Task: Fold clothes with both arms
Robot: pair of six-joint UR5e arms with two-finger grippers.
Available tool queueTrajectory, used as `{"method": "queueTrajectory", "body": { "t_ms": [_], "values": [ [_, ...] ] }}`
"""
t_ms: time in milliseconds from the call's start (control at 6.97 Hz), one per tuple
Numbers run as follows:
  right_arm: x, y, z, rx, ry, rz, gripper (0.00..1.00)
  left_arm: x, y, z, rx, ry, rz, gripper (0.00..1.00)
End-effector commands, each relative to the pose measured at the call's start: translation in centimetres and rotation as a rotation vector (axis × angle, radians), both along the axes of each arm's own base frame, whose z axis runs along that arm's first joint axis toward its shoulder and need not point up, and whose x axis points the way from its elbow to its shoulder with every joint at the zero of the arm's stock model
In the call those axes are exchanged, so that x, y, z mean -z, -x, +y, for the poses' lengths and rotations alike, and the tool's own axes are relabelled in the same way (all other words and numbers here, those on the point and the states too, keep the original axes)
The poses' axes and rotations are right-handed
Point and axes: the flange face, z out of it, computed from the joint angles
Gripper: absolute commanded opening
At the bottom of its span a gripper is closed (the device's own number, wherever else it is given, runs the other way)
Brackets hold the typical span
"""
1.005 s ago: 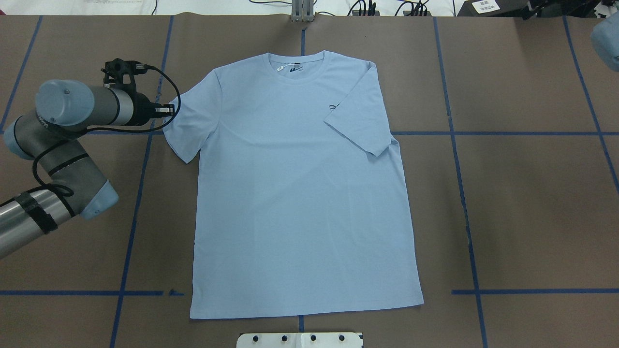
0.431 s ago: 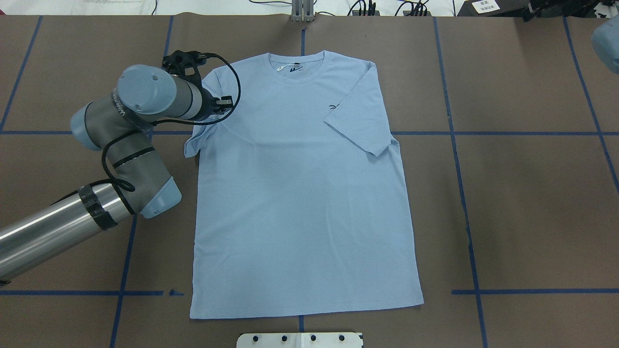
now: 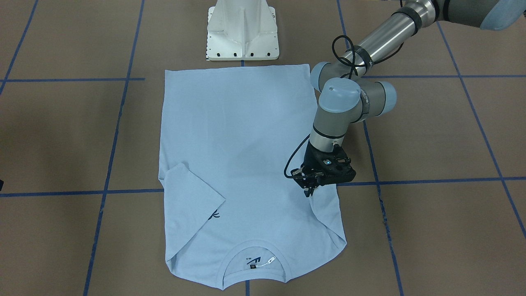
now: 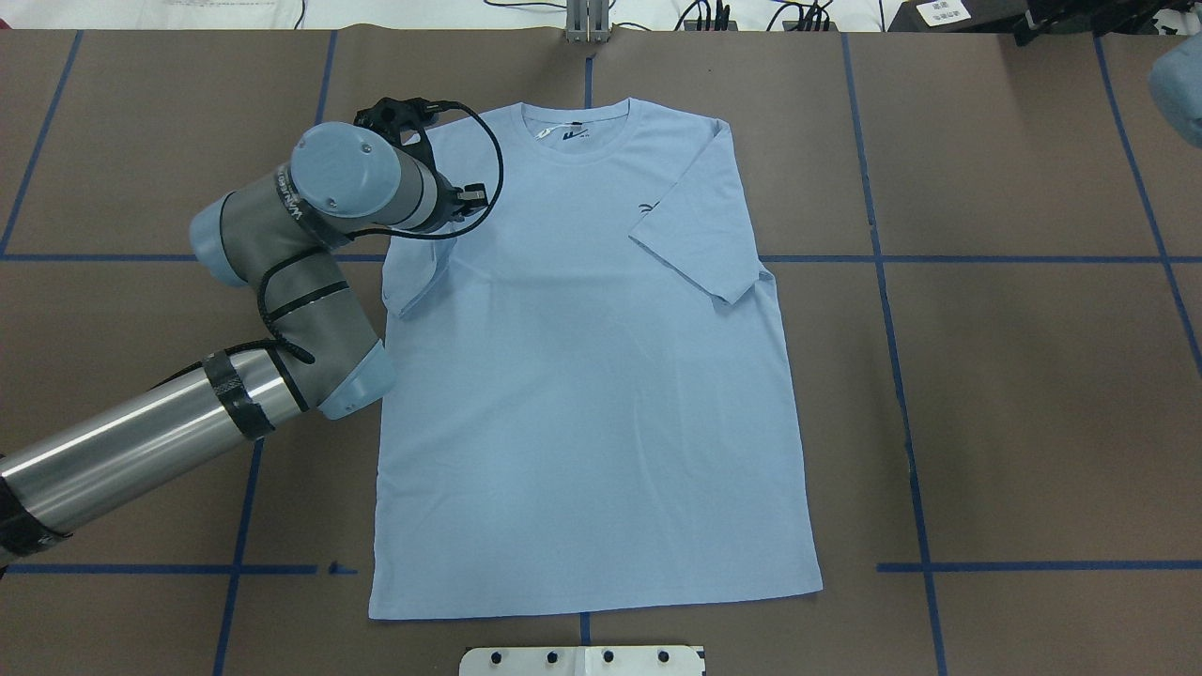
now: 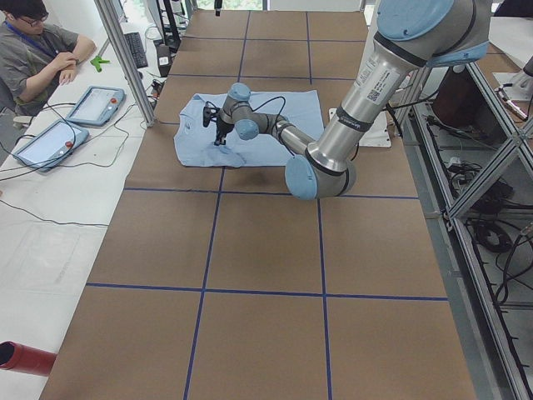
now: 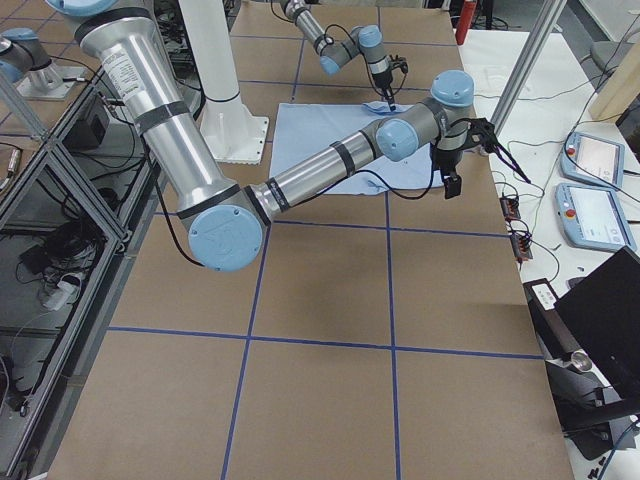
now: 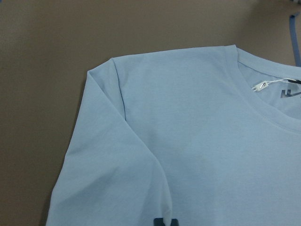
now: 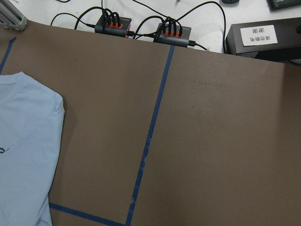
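The T-shirt (image 4: 582,376) lies flat in the middle of the brown surface (image 4: 1033,422), with its collar toward the top of the overhead frame and its hem toward the bottom. The sleeve on the right of that frame (image 4: 700,235) is folded in over the chest and reaches the edge of the small dark print (image 4: 646,208). At the upper left of the shirt, your left arm (image 4: 131,441) comes in from the lower left corner and bends over the other sleeve (image 4: 413,282). That sleeve is raised off the surface and turned in toward the body of the shirt. In the front-facing view the left hand (image 3: 309,190) hangs at the centre right of the frame, pointing down, pressed together on the cloth of that sleeve. In the left wrist view you see the dark fingertips (image 7: 159,222) at the bottom centre with blue fabric bunched up against them, and the neck label (image 7: 289,93) at the right edge. The right hand (image 6: 450,175) shows best in the right side view, upper right of centre, over bare surface just off the shirt's edge. From there you cannot tell whether it is spread or pressed together. Its wrist view shows the shirt's shoulder at the left edge, a blue tape line (image 8: 148,141) down the middle and power strips (image 8: 113,23) along the top.
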Motion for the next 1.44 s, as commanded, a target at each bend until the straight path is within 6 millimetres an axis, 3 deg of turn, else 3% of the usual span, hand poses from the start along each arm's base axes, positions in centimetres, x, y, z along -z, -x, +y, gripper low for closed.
{"method": "queueTrajectory", "body": {
  "t_ms": [0,144,287,431,574,861,1148,1292],
  "values": [
    [-0.3,0.6,0.1,0.008,0.006,0.001,1.0,0.2,-1.1,-0.8,0.001,0.001,-0.016,0.81],
    [-0.5,1.4,0.5,0.022,0.006,0.0,1.0,0.8,-0.6,-0.5,-0.034,-0.051,-0.029,1.0],
    [-0.5,2.8,1.4,0.03,0.024,-0.008,1.0,2.2,0.6,0.7,-0.069,-0.108,-0.012,1.0],
    [0.2,4.4,3.3,0.015,0.062,-0.03,1.0,2.4,2.8,2.7,-0.108,-0.161,0.0,1.0],
    [1.0,6.5,6.8,-0.015,0.077,-0.041,1.0,2.1,5.4,5.2,-0.136,-0.182,0.032,1.0],
    [3.1,14.5,16.0,-0.164,0.142,-0.044,1.0,2.4,8.1,8.4,-0.147,-0.211,0.069,1.0],
    [3.8,22.9,25.8,-0.318,0.213,-0.138,1.0,1.4,10.2,15.6,-0.204,-0.223,0.108,1.0],
    [3.4,25.0,32.2,-0.374,0.252,-0.155,1.0,-0.3,12.2,20.0,-0.207,-0.168,0.134,1.0]
  ]
}}
